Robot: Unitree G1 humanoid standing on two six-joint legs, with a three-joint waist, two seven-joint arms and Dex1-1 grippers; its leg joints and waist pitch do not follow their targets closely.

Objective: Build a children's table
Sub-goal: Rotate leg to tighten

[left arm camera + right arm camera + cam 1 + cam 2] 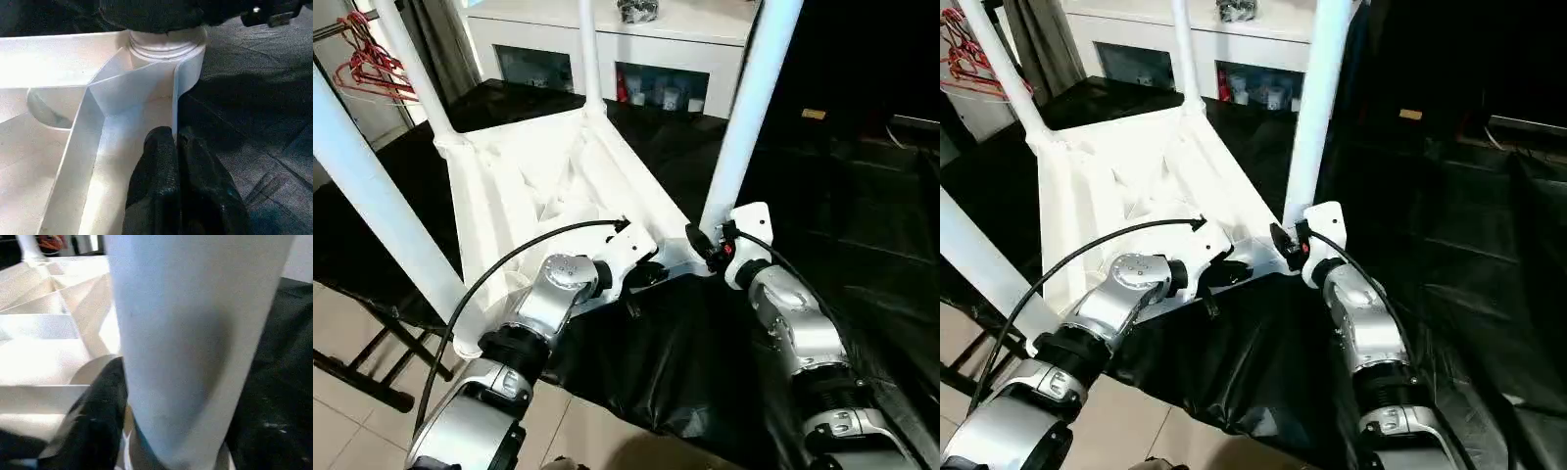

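Silver forearms reach over crinkled black sheeting to the upturned children's table, smooth white plastic with a ribbed underside. Left gripper pinches the thin near rim, fingers together on it. Right gripper straddles the base of the near-right leg, a glossy tube, jaws apart around it. Beyond stands a white cabinet.

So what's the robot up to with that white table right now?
It is assembling a children's table. The white tabletop lies upside down on black sheeting with four legs standing up from its corners. The left claw is shut on the tabletop's rim near the closest corner, and the right claw is set around the base of the near right leg at its socket.
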